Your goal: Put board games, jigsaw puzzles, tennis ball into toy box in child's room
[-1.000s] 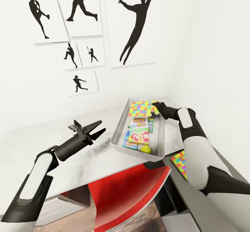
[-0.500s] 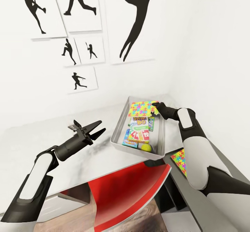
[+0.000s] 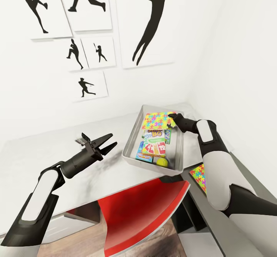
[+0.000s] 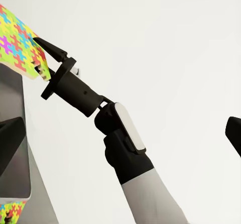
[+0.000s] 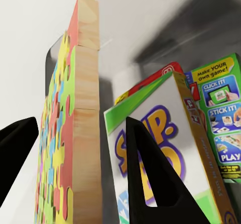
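Puzzle in hand: right claw (image 3: pixel 172 115) is clenched on one jigsaw puzzle (image 3: pixel 157 120), which we see above the toy box's (image 3: pixel 130 144) far end
Axis: sheet sits roughly flat between the fingers; it tilts only a little
Other puzzle: at the surface's (image 3: pixel 57 161) near right edge (image 3: pixel 199 175), nearer our right arm
Left claw (image 3: pixel 107 141): spread, empty

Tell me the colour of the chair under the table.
Red chair, best seen in the head view.
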Motion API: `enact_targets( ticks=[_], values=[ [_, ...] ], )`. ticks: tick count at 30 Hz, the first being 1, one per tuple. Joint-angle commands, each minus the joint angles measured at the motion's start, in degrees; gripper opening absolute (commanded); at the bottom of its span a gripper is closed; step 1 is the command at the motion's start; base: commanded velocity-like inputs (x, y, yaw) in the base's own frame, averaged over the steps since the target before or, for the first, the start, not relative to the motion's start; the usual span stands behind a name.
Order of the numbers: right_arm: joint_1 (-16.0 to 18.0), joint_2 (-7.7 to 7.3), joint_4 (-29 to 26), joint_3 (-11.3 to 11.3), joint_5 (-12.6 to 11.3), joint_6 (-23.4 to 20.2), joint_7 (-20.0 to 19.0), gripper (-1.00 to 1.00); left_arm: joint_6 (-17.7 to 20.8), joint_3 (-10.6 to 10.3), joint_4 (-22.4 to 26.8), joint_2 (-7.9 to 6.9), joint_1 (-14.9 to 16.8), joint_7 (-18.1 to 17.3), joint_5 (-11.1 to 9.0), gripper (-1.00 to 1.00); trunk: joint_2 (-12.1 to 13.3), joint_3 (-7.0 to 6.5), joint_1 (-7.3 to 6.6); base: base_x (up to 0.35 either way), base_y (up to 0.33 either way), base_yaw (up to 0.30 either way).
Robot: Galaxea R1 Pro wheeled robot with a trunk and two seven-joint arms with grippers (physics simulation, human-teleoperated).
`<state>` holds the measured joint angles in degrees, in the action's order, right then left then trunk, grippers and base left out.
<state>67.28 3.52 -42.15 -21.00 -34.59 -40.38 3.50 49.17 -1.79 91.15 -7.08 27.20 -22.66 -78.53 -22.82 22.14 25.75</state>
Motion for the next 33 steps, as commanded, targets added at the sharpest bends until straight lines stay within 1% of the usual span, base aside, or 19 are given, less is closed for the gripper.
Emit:
enact_targets(
  ticks=[1, 10, 19, 33],
  values=[
    [0.1, 0.09, 0.0, -0.2, -0.5, -0.3, 0.4, -1.00, 0.1, 0.0, 0.0, -0.04, 0.0, -0.1, 0.0, 1.00, -0.1, 0.11, 0.03, 0.000, 0.000, 0.000],
    [0.5, -0.01, -0.1, -0.3, -0.4, 0.0, 0.4, -1.00, 0.1, -0.1, 0.0, -0.04, 0.0, 0.0, 0.0, 1.00, -0.1, 0.15, 0.03, 0.000, 0.000, 0.000],
    [2.1, -0.16, -0.1, -0.4, 0.0, 0.3, 0.4, -1.00, 0.1, -0.1, 0.0, -0.04, 0.0, 0.0, 0.0, 1.00, -0.1, 0.23, 0.03, 0.000, 0.000, 0.000],
    [2.4, -0.12, -0.1, -0.3, 0.0, 0.3, 0.3, -1.00, 0.1, -0.1, 0.0, -0.02, 0.0, -0.1, 0.0, 1.00, -0.1, 1.35, 0.03, 0.000, 0.000, 0.000]
  ],
)
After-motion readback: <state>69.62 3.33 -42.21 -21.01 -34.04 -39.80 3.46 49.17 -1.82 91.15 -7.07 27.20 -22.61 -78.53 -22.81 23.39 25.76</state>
